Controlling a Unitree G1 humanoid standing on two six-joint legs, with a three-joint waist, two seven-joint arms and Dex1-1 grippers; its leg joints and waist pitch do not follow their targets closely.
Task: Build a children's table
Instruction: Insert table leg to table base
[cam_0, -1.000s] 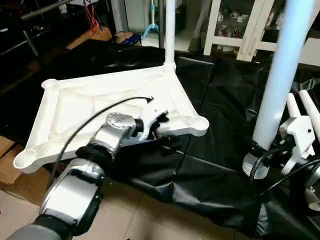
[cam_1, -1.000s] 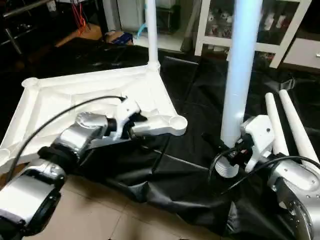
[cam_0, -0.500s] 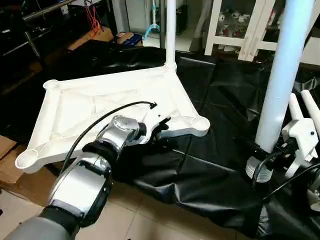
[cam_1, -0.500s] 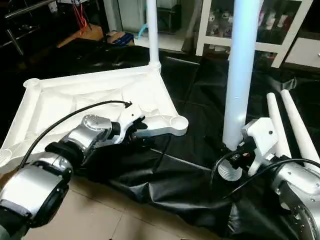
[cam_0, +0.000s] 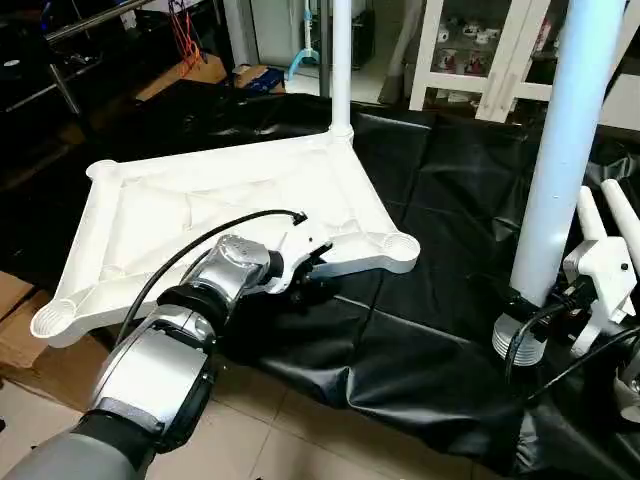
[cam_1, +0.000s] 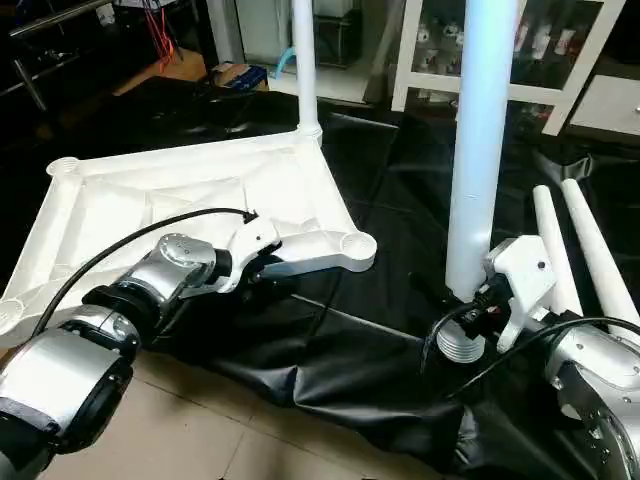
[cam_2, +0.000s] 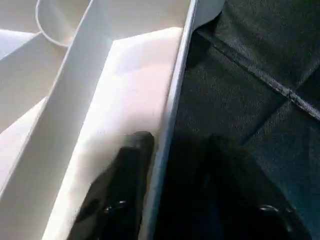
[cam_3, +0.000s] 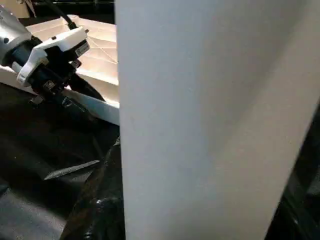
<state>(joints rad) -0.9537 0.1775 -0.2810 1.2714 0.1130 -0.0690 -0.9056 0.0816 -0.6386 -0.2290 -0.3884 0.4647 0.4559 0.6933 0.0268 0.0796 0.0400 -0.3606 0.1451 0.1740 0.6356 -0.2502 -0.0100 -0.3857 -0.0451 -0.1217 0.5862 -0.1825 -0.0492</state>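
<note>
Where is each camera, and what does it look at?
Eye views: on the head, looking down over the silver forearms at the tabletop.
Left wrist: along the left claw, whose fingers straddle the top's rim.
Right wrist: up close against the leg that the right claw holds.
Shared: right wrist and eyes both show the left claw at the rim.

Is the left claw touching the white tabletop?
Touching. In the left wrist view, the claw straddles the tabletop's edge wall, one finger lying on its white inside.

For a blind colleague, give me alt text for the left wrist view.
The left end effector straddles the white table top's rim, one black finger inside on the ribbed underside, the other outside over black sheeting.
</note>
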